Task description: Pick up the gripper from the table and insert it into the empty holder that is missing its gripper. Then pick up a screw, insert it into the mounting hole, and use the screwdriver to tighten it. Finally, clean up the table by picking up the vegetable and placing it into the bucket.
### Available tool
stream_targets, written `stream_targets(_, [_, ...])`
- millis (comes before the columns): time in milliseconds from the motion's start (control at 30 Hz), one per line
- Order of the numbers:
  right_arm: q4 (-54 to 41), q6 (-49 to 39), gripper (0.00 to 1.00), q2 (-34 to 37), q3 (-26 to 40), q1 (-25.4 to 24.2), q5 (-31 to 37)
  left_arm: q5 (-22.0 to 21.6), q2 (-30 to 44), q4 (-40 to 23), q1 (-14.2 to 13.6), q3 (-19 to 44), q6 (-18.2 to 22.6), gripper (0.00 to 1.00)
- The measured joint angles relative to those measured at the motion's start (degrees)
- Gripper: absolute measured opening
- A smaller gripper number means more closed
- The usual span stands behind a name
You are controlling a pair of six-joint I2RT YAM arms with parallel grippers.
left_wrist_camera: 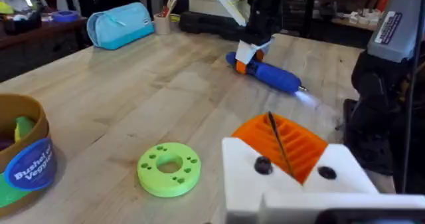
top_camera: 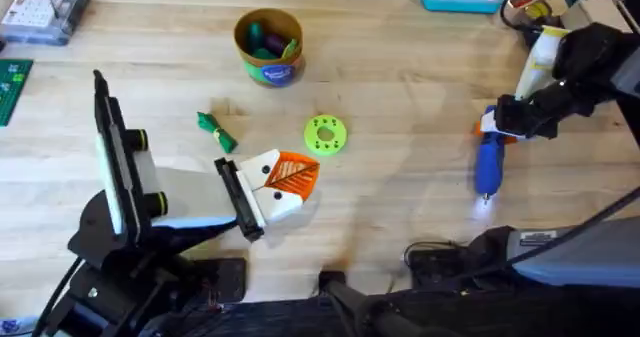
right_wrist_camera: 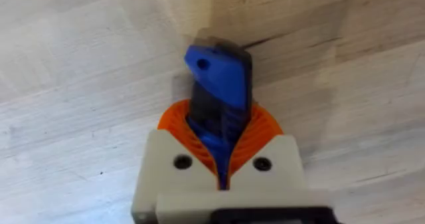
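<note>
Your left gripper (top_camera: 283,182) sits low at centre-left of the overhead frame, fingers together, holding nothing. Your right gripper (top_camera: 492,127), at right, is clamped on the screwdriver (top_camera: 489,162).

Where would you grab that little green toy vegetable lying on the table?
Probably around the middle of the vegetable, coming straight down from above. It lies flat on the table as a thin stick, slanting, with open wood either side, so the left tool could close across its narrow width.

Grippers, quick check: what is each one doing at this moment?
Left gripper: shut, holding nothing, low over the table.
Right gripper: shut on the screwdriver, which hangs just above the table.
</note>
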Motion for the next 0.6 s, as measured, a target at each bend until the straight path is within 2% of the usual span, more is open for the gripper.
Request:
stream_targets(167, [-1.08,0.01,0.025,-3.2,0.14,0.01,-0.08,0.0,0.01,0.0,0.0,0.0,0.0,0.009])
stream_targets(600, [-1.65,0.0,0.025,-22.59,1.66,0.01,-7.8,0.0,0.01,0.0,0.0,0.0,0.0,0.009])
